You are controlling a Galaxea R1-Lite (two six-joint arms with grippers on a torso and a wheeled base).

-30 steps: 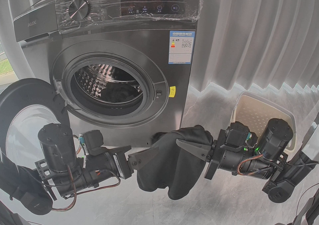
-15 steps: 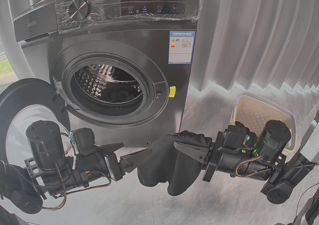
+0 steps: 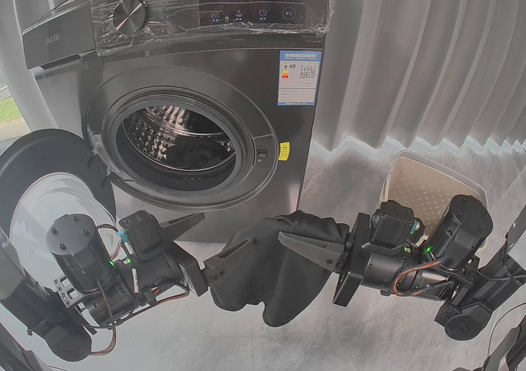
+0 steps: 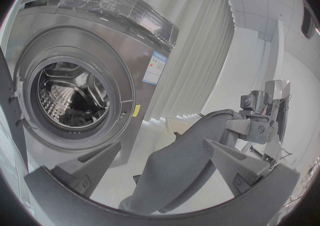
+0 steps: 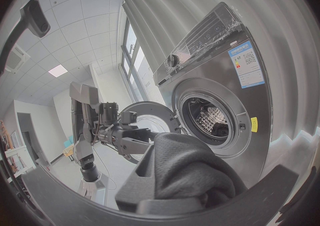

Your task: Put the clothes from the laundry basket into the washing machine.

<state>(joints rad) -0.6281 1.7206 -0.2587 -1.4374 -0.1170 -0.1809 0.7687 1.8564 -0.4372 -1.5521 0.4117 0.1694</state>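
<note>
The washing machine (image 3: 219, 76) stands at the far left, its round door (image 3: 38, 169) swung open to the left, and a dark bundle of clothes (image 3: 192, 156) lies low in the drum (image 3: 159, 131). Nearer, in front of the machine's lower right corner, a dark garment (image 3: 274, 279) hangs above the floor (image 3: 350, 180) between the two arms. The right gripper (image 3: 298, 249) is clamped on its upper right fold, cloth bunched between the fingers. The left gripper (image 3: 222, 235) is spread wide at the garment's left edge, one finger against the cloth, the other pointing up clear of it. The pale laundry basket (image 3: 422, 186) sits on the floor to the right, beyond the right arm
</note>
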